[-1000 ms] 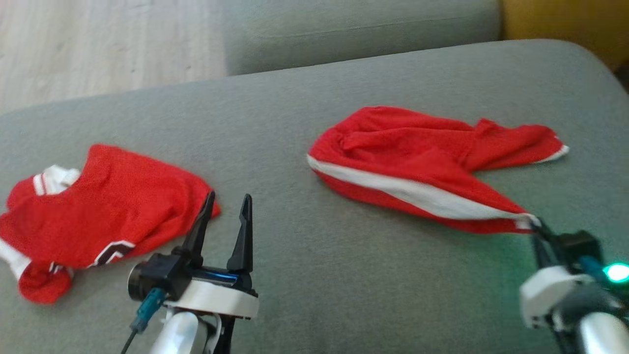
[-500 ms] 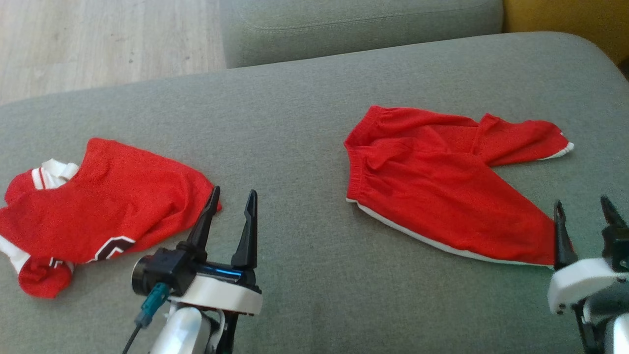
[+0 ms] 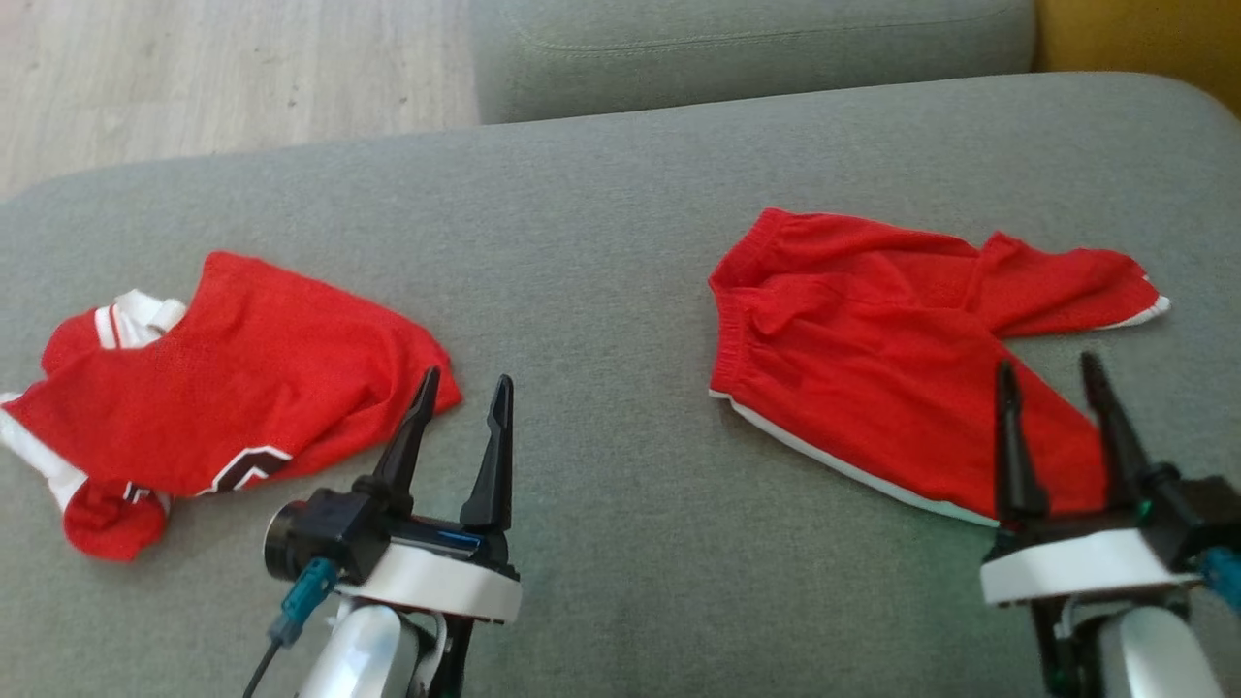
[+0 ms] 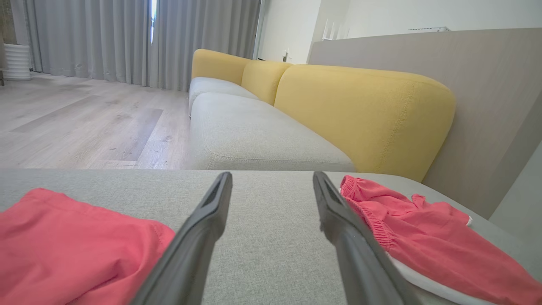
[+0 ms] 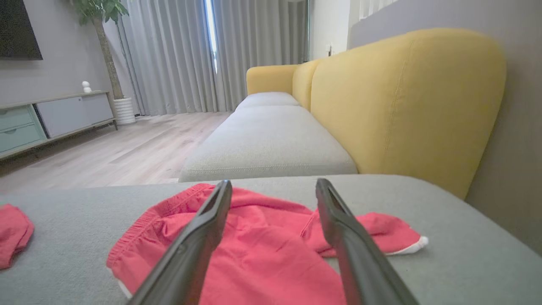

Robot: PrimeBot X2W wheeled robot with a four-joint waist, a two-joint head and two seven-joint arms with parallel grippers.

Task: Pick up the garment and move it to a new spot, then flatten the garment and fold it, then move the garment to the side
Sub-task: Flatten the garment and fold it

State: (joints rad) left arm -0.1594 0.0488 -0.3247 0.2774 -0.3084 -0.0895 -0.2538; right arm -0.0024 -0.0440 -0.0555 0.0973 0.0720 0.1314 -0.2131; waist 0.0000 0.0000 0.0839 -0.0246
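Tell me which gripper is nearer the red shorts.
Right. The right gripper is at the near leg end of the red shorts, jaws open. The left gripper is well off to their left, open, beside the red shirt.

A pair of red shorts [image 3: 873, 388] lay spread on the right half of a grey sofa cushion [image 3: 620, 242], the gathered elastic waistband turned to the left and the two legs splayed apart to the right. White trim ran along the near edge and showed at the hem of the far leg. The cloth rested mostly flat, with a few creases near the waistband
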